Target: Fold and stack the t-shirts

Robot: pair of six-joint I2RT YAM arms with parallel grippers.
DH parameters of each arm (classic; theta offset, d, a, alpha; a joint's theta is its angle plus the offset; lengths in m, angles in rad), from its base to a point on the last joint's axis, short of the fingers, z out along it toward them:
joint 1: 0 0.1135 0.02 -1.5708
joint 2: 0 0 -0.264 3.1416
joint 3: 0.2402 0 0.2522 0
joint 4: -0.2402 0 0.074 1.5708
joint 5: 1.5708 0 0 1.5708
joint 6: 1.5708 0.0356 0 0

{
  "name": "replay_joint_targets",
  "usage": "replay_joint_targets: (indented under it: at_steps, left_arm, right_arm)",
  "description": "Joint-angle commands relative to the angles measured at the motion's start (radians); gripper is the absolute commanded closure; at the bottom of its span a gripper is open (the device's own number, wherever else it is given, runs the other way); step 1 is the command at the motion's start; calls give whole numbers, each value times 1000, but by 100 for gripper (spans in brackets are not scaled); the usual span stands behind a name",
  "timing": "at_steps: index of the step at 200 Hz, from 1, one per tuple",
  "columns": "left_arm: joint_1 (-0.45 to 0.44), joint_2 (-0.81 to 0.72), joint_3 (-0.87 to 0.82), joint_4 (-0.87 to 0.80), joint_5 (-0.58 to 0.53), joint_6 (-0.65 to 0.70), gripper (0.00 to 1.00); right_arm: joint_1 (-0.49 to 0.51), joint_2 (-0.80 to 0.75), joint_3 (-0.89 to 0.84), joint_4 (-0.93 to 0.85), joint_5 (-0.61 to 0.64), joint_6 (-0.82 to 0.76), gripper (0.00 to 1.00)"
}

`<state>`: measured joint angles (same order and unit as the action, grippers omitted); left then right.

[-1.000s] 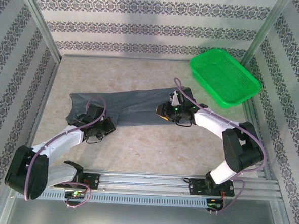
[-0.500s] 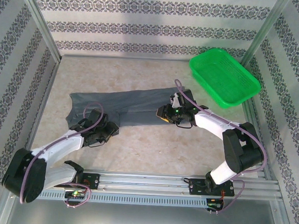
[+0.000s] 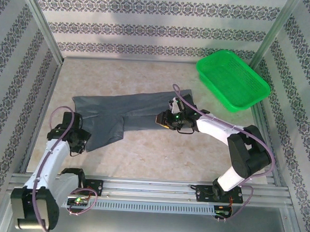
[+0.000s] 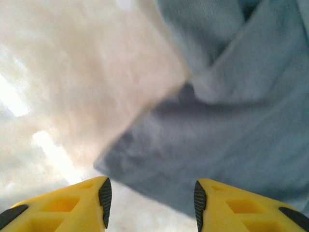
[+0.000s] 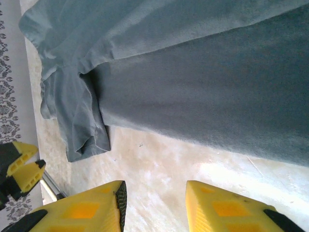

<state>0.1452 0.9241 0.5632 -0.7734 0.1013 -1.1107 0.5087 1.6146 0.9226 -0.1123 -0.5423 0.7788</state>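
One dark slate-grey t-shirt (image 3: 129, 106) lies across the middle of the table, folded lengthwise into a long band, with a sleeve flap hanging toward the near left. My left gripper (image 3: 82, 141) is open just off that flap's near-left corner. In the left wrist view the t-shirt (image 4: 231, 121) corner lies just ahead of the left gripper (image 4: 149, 195), with nothing between the pads. My right gripper (image 3: 162, 119) is open at the band's near edge, right of centre. The right wrist view shows the right gripper (image 5: 154, 195) over bare table, the t-shirt (image 5: 193, 72) edge just beyond it.
A green plastic basket (image 3: 212, 88) stands at the far right of the table. Wallpapered walls and metal posts close in the left, back and right. An aluminium rail (image 3: 156, 187) carrying both arm bases runs along the near edge. The left gripper's yellow fingers (image 5: 21, 169) appear in the right wrist view.
My left gripper has opened, let go of the shirt's near-left flap and pulled back to the left. The right gripper has shifted slightly left along the near edge, still open.
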Motion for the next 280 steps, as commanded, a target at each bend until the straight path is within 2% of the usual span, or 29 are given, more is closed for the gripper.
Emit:
replay_joint_targets:
  at_steps: [1,12,44,70,103,158,205,280]
  left_arm:
    - [103,97,37,175,74,122,52]
    - [139,172,48,280,106,183,54]
    - [194,330,108,396,141,366,63]
    - [246,413,127,499,249,432,67]
    - [263,489,182,507,313,504,72]
    - [263,527,172,446,266,541,73]
    - [263,523,166,424,223,552,70]
    - [258,536,119,467,279,546,70]
  right_arm:
    - [4,25,37,16,-17,-24,61]
    - [0,39,44,14,-32,-30,61]
    - [-7,61,65,28,-85,-34,59]
    - [-7,83,79,58,-151,-22,59]
    - [-9,90,81,63,-160,-14,58]
    - [-15,105,105,62,-166,-6,58]
    - [-14,123,128,69,-172,5,58]
    - [-8,138,119,174,-240,57,57]
